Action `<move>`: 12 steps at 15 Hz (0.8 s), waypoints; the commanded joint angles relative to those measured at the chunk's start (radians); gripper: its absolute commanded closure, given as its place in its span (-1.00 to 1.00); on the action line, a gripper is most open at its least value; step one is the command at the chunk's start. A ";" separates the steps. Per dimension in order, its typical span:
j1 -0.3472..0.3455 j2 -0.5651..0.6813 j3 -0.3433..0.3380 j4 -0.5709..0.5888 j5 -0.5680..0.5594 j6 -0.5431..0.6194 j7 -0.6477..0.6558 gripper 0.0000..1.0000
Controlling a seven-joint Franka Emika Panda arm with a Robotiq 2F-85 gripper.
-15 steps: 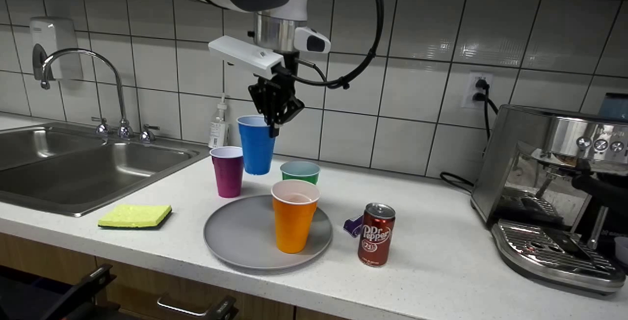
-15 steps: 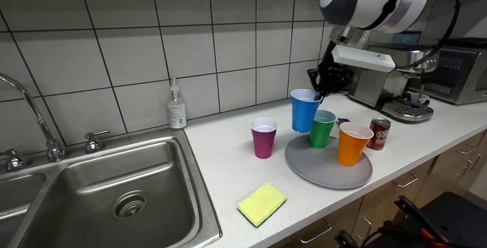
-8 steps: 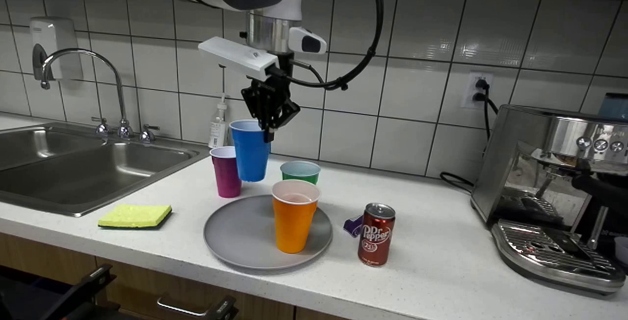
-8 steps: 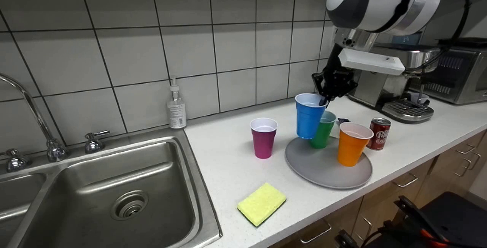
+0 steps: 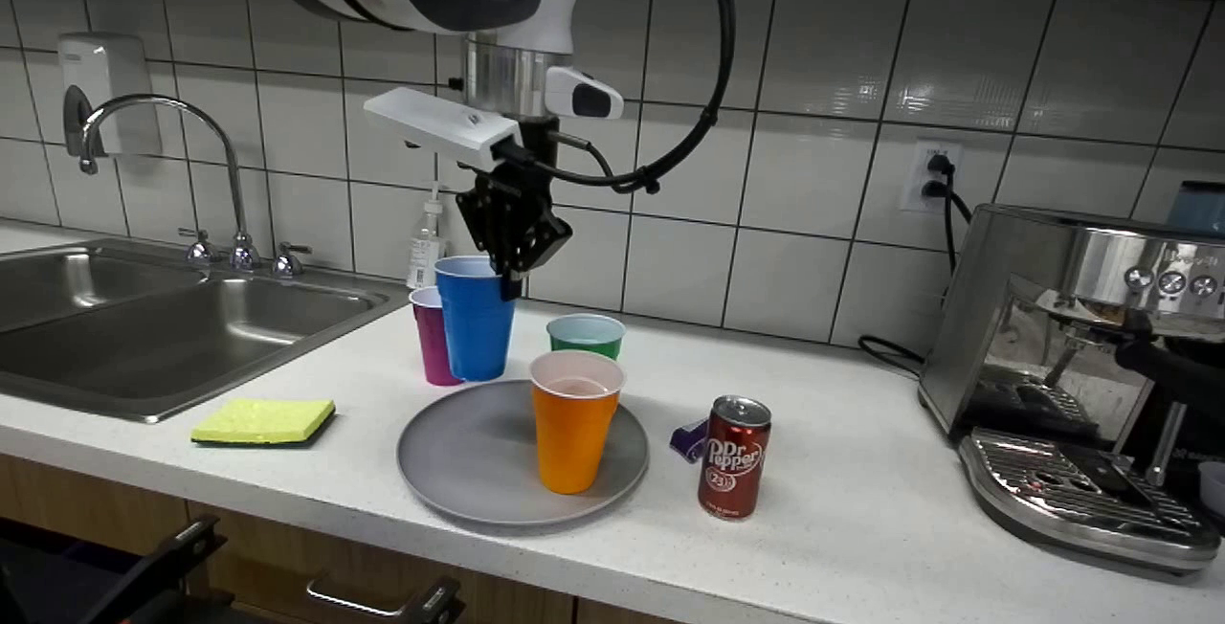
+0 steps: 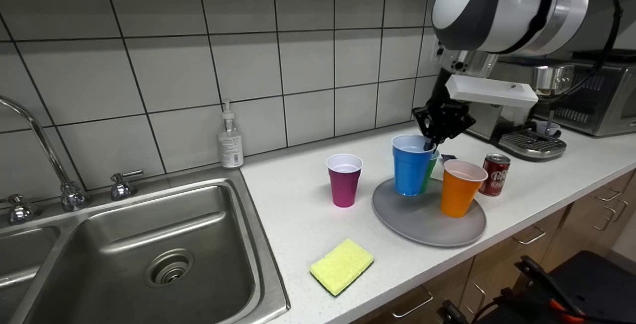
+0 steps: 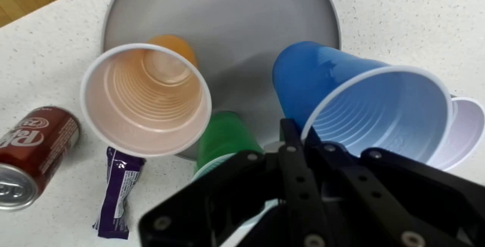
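One blue cup point(image 6: 408, 174) is grasped by the hand point(image 7: 301, 131), which is clenched on its rim with a finger inside the wall and another outside; the cup is roughly upright, its mouth facing up, and its base appears to hang just above the gray plate point(image 5: 469, 466); in both exterior views it sits at 11 o'clock from the plate's middle, in the wrist view at 4 o'clock. Seen from the wrist, an orange cup point(image 7: 146, 99) stands on the plate at 9 o'clock, apart from the blue one; a green cup point(image 7: 223, 137) stands at 6 o'clock, partly hidden by the hand; a purple packet point(image 7: 117, 197) lies on the bench point(image 5: 861, 509) at 7 o'clock, outside the plate; a dark red Dr Pepper can point(image 7: 41, 152) stands upright near it at 8 o'clock; past the blue cup, at 4 o'clock, shows the pale mouth of a magenta cup point(image 7: 465, 133). In an exterior view, that magenta cup point(image 6: 344, 185) stands upright on the bench at 10 o'clock from the plate; a yellow sponge point(image 6: 342, 267) lies flat at 8 o'clock; a steel sink point(image 6: 119, 284) lies farther off at 9 o'clock, with a pump bottle point(image 6: 231, 147) beside its corner; a coffee machine point(image 5: 1034, 260), in an exterior view, stands well apart at 3 o'clock.
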 commanded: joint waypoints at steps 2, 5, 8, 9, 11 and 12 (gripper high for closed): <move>-0.016 -0.025 0.034 -0.033 -0.071 -0.004 0.159 0.98; -0.015 -0.019 0.047 -0.035 -0.077 -0.018 0.243 0.98; -0.019 -0.016 0.064 -0.048 -0.080 0.004 0.323 0.98; -0.022 -0.014 0.069 -0.053 -0.085 0.011 0.351 0.98; -0.035 -0.010 0.083 -0.062 -0.113 0.019 0.411 0.98; -0.042 -0.002 0.090 -0.058 -0.132 0.024 0.443 0.98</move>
